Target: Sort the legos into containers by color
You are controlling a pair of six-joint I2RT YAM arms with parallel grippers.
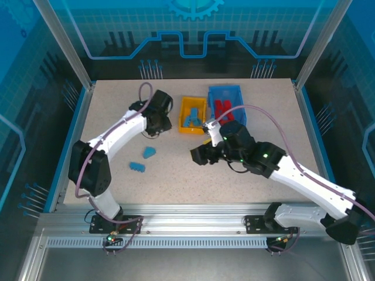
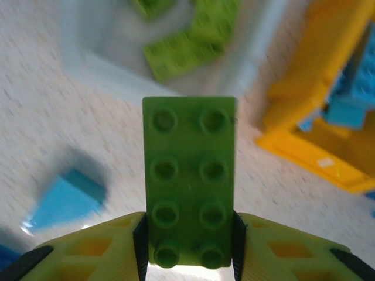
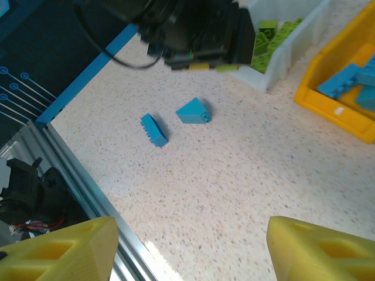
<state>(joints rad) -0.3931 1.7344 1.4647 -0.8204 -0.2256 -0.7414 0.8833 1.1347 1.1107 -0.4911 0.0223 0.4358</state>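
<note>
My left gripper (image 2: 188,246) is shut on a lime green two-by-four lego (image 2: 188,175), held just short of the white container (image 2: 105,64), which has several green legos (image 2: 176,52) in it. In the top view the left gripper (image 1: 157,120) is beside the orange container (image 1: 193,114), which holds light blue legos (image 1: 191,121). The blue container (image 1: 225,93) holds red legos (image 1: 221,108). Two light blue legos (image 1: 149,153) (image 1: 137,167) lie loose on the table. My right gripper (image 1: 199,155) hangs open and empty above the table's middle, its fingertips (image 3: 64,252) wide apart.
The right wrist view has the two loose blue legos (image 3: 154,129) (image 3: 193,111) ahead, the white container (image 3: 287,52) and orange container (image 3: 334,105) at upper right, and the table's metal front edge (image 3: 76,175) at left. Printed walls enclose the table.
</note>
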